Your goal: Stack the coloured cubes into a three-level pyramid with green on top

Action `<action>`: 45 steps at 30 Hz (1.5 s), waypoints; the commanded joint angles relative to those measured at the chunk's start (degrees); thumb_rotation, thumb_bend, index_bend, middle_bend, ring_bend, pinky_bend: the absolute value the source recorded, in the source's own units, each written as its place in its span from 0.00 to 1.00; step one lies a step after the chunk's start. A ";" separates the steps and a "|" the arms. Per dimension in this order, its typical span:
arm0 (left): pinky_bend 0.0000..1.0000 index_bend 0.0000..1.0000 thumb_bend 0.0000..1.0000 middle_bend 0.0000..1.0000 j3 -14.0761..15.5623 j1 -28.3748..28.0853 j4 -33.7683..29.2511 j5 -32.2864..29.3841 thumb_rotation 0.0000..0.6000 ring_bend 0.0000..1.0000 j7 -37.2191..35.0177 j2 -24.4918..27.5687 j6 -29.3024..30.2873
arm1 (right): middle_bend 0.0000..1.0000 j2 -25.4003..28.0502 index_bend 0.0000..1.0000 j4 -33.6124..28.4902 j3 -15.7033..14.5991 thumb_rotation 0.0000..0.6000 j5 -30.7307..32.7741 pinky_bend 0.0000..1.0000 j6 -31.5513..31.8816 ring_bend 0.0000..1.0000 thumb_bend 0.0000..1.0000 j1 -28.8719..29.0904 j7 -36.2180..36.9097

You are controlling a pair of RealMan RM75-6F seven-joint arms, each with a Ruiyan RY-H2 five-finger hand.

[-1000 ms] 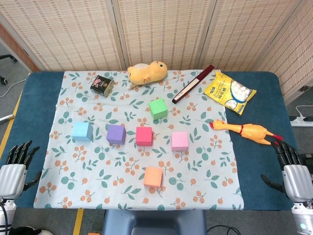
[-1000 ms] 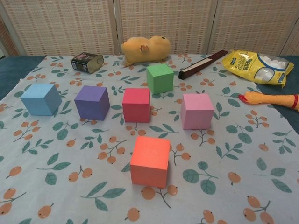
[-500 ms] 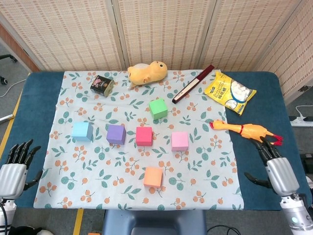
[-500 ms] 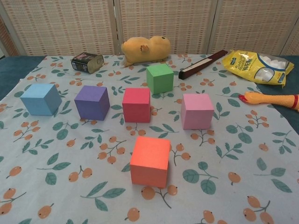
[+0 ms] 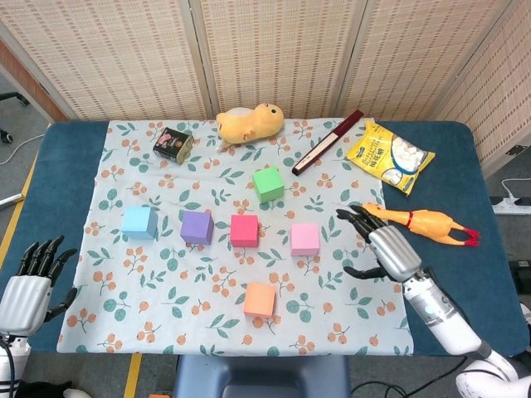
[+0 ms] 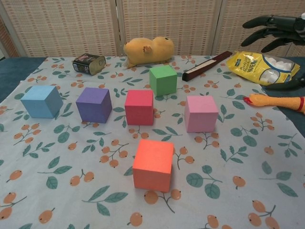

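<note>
Right hand point(image 5: 383, 245) hovers empty, just right of pink cube point(image 5: 304, 239).

Premises present as a robot test area set up indoors, a laboratory or demonstration bay and not a lived-in room. A table point(image 5: 489, 274) covered in dark blue fabric carries a leaf-and-berry printed cloth point(image 5: 149, 282) laid flat as a work surface. Woven-reed folding screens point(image 5: 274, 50) close off the whole upper part of both views as a plain backdrop. At the right edge of the head view a white power strip point(image 5: 516, 204) with cable lies on grey flooring; yellow tape point(image 5: 133, 375) marks the floor at lower left. Assorted props stand along the cloth's upper edge.
</note>
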 commanded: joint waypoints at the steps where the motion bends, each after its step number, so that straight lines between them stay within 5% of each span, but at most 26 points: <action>1: 0.02 0.19 0.33 0.02 -0.04 -0.53 -0.06 -0.26 1.00 0.00 0.48 -0.16 -0.86 | 0.15 -9.02 0.00 7.50 4.78 1.00 8.58 0.17 -14.92 0.03 0.00 12.10 -0.77; 24: 0.02 0.19 0.33 0.02 0.11 -0.20 0.50 -1.17 1.00 0.00 -0.59 0.08 -0.59 | 0.17 -30.59 0.03 33.05 7.02 1.00 15.81 0.17 -25.31 0.03 0.00 29.29 -2.94; 45: 0.02 0.19 0.33 0.02 0.12 -0.71 2.32 -1.26 1.00 0.00 -2.36 -0.57 -1.31 | 0.24 -39.56 0.12 46.64 8.00 1.00 19.80 0.18 -29.66 0.06 0.00 34.91 -0.55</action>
